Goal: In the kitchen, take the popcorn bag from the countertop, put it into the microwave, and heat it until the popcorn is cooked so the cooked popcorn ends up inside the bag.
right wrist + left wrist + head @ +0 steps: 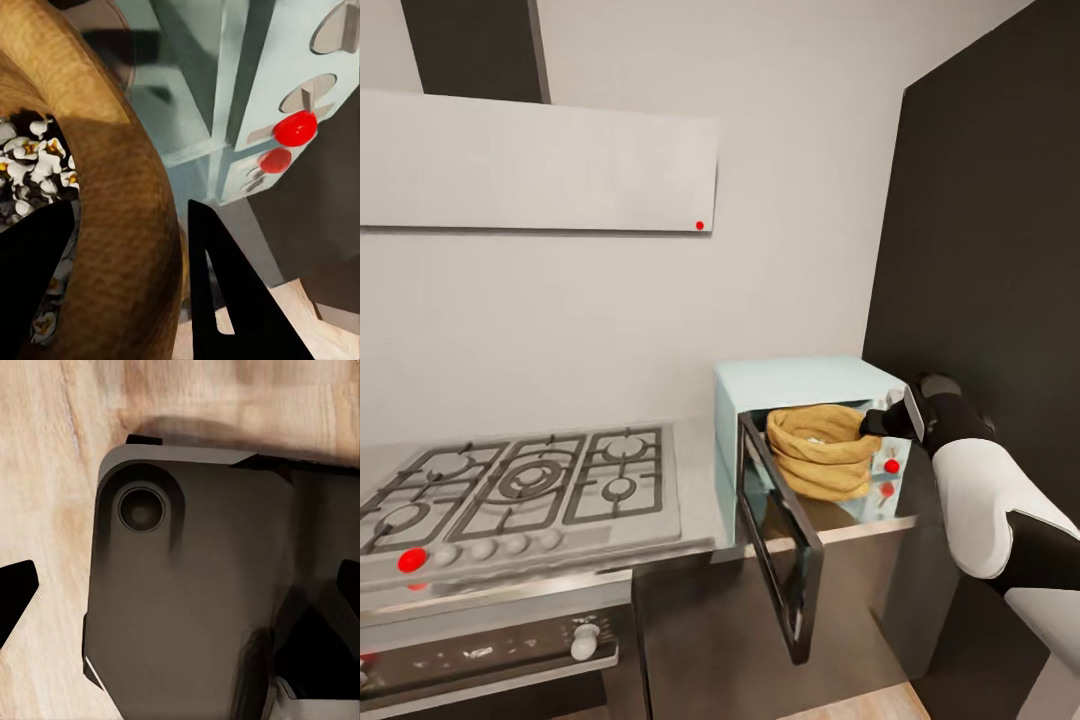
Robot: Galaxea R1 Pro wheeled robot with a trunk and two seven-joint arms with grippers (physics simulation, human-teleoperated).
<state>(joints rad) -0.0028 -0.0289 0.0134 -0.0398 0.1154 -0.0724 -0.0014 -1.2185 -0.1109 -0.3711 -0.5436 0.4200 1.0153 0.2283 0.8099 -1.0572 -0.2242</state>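
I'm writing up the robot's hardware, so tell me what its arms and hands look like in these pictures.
The right arm has smooth, rounded white shells with black joint sections, ending in a black wrist. The right hand has flat, black, pointed fingers. The left hand's black fingertips show at the left wrist view's edges. No cables or markings are visible.

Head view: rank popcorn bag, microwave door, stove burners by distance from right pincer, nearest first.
From the right pincer:
1. popcorn bag, at its tips, in the microwave mouth.
2. microwave door, swung open, left of the bag.
3. stove burners, far left on the countertop.
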